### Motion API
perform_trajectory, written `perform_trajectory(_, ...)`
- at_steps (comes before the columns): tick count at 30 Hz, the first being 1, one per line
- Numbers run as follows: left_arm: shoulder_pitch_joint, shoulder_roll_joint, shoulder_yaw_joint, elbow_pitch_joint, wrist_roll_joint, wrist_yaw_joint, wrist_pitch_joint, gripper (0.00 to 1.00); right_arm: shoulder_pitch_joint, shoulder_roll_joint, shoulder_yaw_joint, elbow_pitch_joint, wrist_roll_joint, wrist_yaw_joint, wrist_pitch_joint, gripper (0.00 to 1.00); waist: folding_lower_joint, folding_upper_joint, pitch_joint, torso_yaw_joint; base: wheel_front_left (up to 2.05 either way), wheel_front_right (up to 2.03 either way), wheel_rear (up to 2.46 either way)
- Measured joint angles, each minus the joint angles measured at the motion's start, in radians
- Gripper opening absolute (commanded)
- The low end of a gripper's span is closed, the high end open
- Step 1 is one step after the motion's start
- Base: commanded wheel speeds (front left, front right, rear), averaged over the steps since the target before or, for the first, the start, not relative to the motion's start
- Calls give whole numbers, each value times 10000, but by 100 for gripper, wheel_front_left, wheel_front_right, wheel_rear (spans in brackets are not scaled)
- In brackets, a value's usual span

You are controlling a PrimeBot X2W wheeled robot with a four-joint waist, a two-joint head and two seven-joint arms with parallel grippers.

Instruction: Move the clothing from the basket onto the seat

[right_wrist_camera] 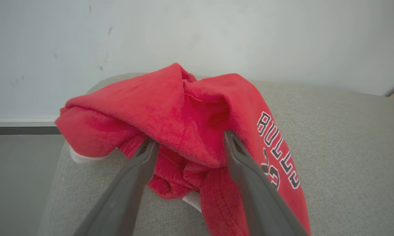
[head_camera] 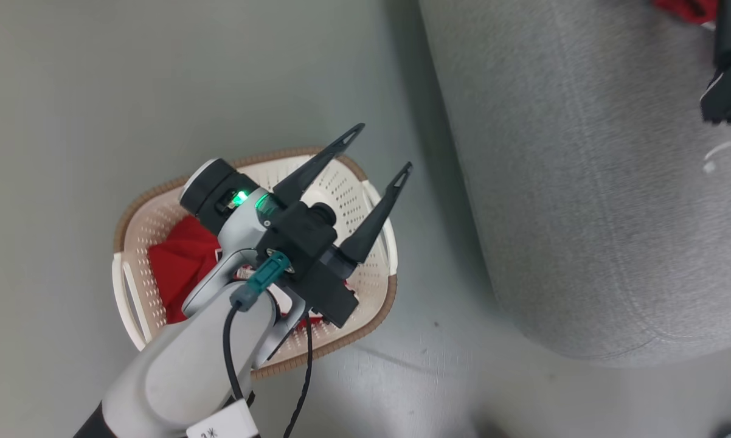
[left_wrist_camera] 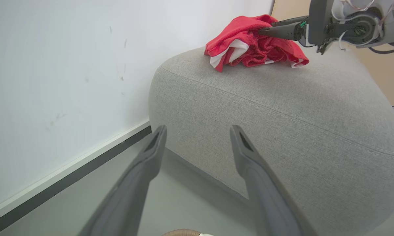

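Observation:
The cream basket (head_camera: 159, 190) with its brown rim stands on the floor, and red clothing (head_camera: 180, 255) lies crumpled inside it. My left gripper (head_camera: 382, 146) hovers open above the basket's far side with nothing between its fingers (left_wrist_camera: 151, 157). On the top of the grey seat (left_wrist_camera: 282, 108) rests another red garment (right_wrist_camera: 170, 108) with white trim and dark lettering. My right gripper (right_wrist_camera: 189, 139) is open there, its fingers (right_wrist_camera: 239, 157) spread on either side of a fold of that garment. The left wrist view shows the right gripper (left_wrist_camera: 265, 28) at the pile (left_wrist_camera: 246, 46).
Grey floor (head_camera: 98, 91) surrounds the basket, and a narrow strip of it separates basket and sofa (head_camera: 584, 182). A white wall with a dark baseboard (left_wrist_camera: 85, 157) runs behind the sofa's end. The right arm's dark wrist (head_camera: 727, 91) sits at the upper right.

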Motion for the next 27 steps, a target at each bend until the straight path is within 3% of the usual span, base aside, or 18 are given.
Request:
perform_trajectory(14,878,-353,779,1080,-1030,192,-518,100,1067,159,408,-280,-180,167,-15,100,-2,-2,-1813,21,0,0,0)
perform_trajectory(27,2144,-165,1975,1856,-1825,667,-640,100,2709,1200,389,-1164,-136,61,-15,100,-3,-3,-3681,489,0,0,0)
